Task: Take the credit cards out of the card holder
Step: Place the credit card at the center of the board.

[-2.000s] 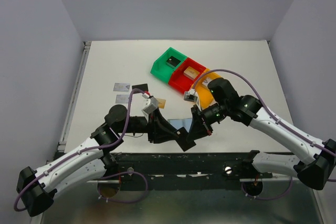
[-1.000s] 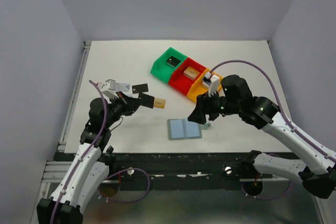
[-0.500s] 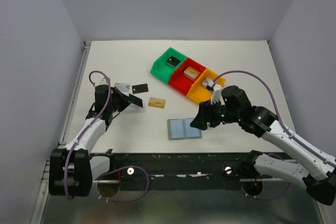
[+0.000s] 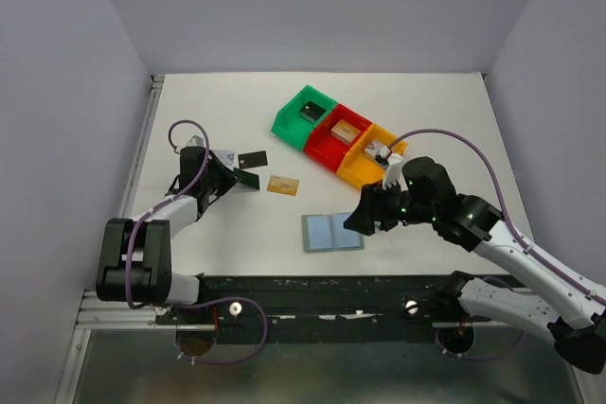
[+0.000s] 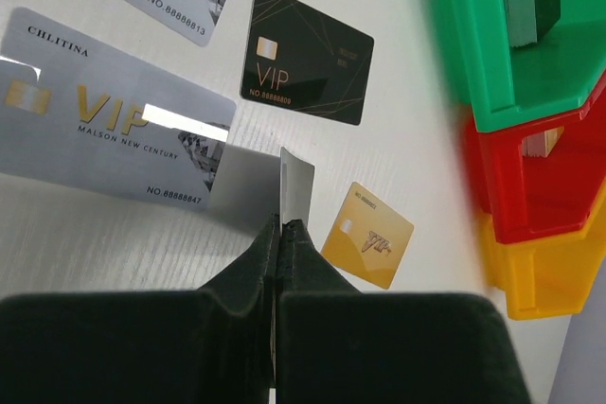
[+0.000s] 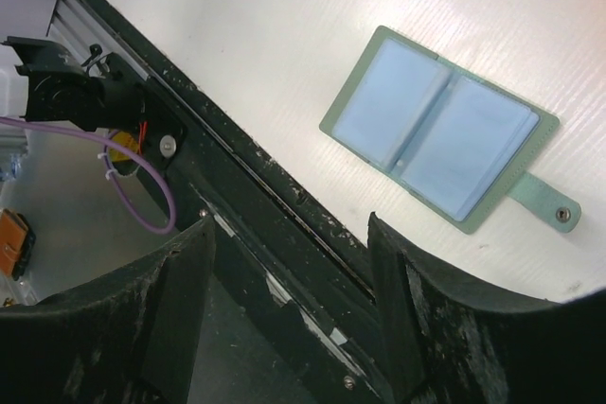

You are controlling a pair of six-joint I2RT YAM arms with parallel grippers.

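The small grey-blue bifold card holder (image 4: 327,232) is lying open and flat on the white table (image 4: 208,101), close to its near edge. The right gripper (image 4: 365,219) is hovering just beside its right end, fingers spread wide and holding nothing. To the far left, a flat black card (image 4: 252,159), a tan-gold card (image 4: 283,185) and two silver-grey cards (image 5: 104,130) are lying on the table. The left gripper (image 5: 282,226) is pinching a thin black card (image 5: 298,191), fingers closed on it.

Robotics lab enclosure: grey walls (image 4: 312,7), white table (image 4: 208,111), black mounting rail (image 4: 331,286).
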